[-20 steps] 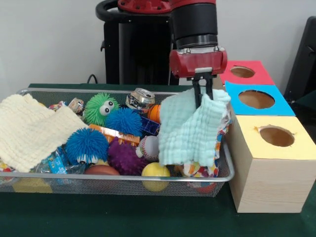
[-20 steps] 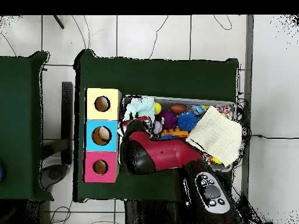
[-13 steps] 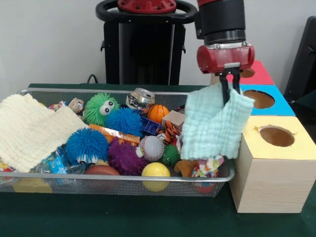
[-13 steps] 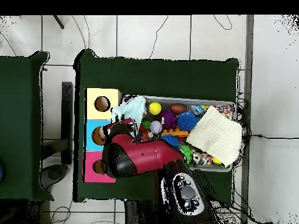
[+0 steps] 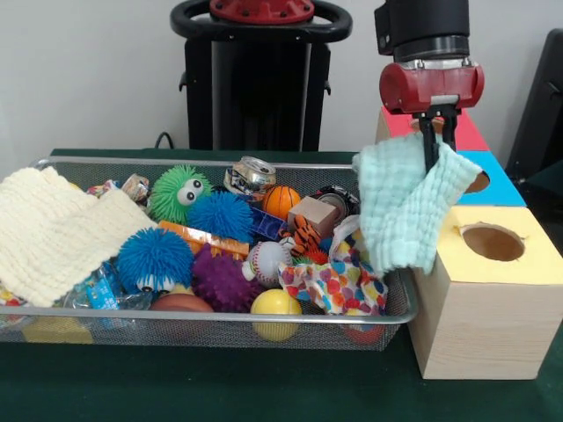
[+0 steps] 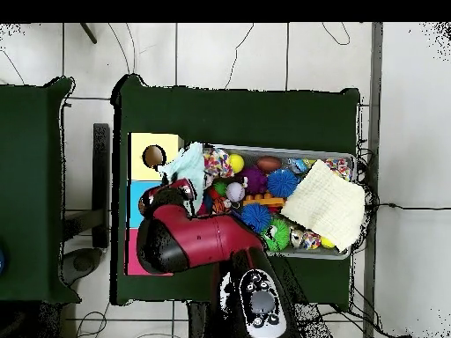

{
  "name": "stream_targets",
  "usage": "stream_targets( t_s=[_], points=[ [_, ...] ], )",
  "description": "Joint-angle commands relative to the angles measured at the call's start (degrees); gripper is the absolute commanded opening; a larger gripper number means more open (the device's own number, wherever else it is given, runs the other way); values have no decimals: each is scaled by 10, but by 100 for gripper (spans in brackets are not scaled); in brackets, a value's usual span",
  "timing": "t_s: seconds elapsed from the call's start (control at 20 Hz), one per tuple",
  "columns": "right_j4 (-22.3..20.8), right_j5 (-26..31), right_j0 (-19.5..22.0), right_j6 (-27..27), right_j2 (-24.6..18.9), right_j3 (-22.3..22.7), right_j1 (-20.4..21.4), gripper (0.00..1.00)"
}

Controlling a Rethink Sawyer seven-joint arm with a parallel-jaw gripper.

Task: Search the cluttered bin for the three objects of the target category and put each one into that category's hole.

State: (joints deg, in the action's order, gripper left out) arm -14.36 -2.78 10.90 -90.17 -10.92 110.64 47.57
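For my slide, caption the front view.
Pincer dangles a mint cloth beside the yellow-topped box, over the toy-filled wire bin.

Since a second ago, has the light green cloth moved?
Yes. The light green cloth, hanging from the gripper, has travelled rightward in the front view, leaving the wire bin and now hanging against the yellow-topped box.

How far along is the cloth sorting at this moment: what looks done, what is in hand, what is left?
Done: the light green cloth is lifted clear of the wire bin.
In hand: the gripper holds it, hanging beside the yellow box, not yet in any hole.
Left: dropping it in; the cream cloth and the polka-dot cloth are in the bin.
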Motion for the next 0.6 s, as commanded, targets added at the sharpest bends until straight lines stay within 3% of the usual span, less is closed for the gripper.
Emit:
stream_targets(
  t_s=[0.05,0.6],
  points=[
    [21,50,-10,-91,35,-7,19,0],
    [-8,55,-21,-55,95,-36,-11,0]
  ],
)
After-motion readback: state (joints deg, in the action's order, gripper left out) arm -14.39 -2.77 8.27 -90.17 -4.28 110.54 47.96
